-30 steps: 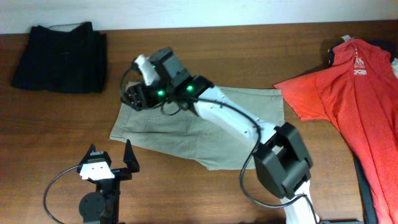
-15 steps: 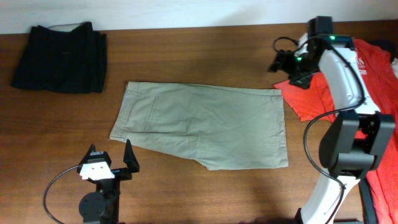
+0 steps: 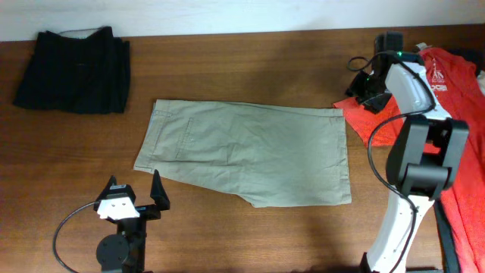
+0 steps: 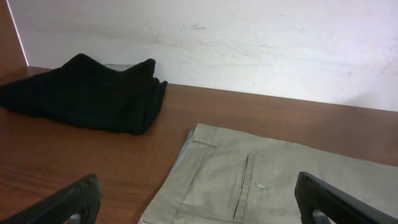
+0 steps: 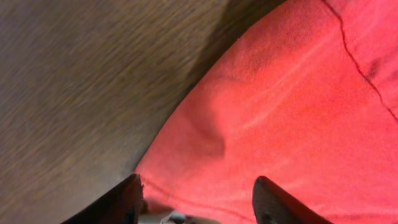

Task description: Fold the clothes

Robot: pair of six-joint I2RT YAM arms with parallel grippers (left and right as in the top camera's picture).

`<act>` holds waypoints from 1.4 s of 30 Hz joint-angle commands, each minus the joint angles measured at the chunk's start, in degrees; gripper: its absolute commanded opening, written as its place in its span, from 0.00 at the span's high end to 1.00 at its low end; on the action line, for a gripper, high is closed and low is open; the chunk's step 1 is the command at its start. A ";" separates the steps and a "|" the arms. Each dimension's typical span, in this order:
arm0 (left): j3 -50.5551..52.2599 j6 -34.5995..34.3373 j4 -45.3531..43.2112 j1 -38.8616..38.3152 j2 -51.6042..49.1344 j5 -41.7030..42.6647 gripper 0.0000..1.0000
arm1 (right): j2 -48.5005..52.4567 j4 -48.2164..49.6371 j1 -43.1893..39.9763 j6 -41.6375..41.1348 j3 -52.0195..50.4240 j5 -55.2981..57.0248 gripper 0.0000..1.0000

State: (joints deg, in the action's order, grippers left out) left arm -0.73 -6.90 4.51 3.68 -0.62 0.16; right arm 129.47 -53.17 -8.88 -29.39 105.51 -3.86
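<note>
The khaki shorts (image 3: 250, 152) lie flat in the middle of the table, waistband to the left; their waistband and welt pocket show in the left wrist view (image 4: 267, 180). A red T-shirt (image 3: 447, 129) lies spread at the right. A black garment (image 3: 74, 70) lies folded at the far left, also in the left wrist view (image 4: 87, 93). My right gripper (image 3: 362, 85) is open over the red T-shirt's left sleeve edge (image 5: 280, 118), its fingers (image 5: 196, 199) straddling the fabric. My left gripper (image 3: 136, 199) is open and empty near the front edge, left of the shorts' bottom corner.
The wooden table (image 3: 250, 61) runs to a white wall at the back. A black cable loops beside the left arm's base (image 3: 64, 235). A dark strap lies at the far right edge (image 3: 443, 227).
My right arm has swung from the shorts' waistband across the table to the red T-shirt's sleeve and lowered there. The shorts lie flat, uncovered. The left arm has not moved.
</note>
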 commanded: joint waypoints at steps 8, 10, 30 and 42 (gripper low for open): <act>0.22 0.33 0.24 0.24 0.28 0.00 0.01 | 3.76 1.62 2.89 -3.13 -0.50 7.48 0.43; 0.22 0.33 0.24 0.24 0.28 0.00 0.01 | 4.98 1.62 2.93 -3.98 -0.50 7.76 0.43; 0.22 0.33 0.24 0.24 0.28 0.00 0.01 | -11.93 -15.50 0.68 -25.99 -0.39 34.91 0.96; 0.22 0.33 0.24 0.24 0.26 0.00 0.01 | -12.76 -20.57 -17.77 -18.71 -0.39 29.83 0.09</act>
State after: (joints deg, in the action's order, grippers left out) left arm -0.73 -6.87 4.51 3.68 -0.62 0.14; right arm 117.38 -73.41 -24.62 -51.62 105.03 32.93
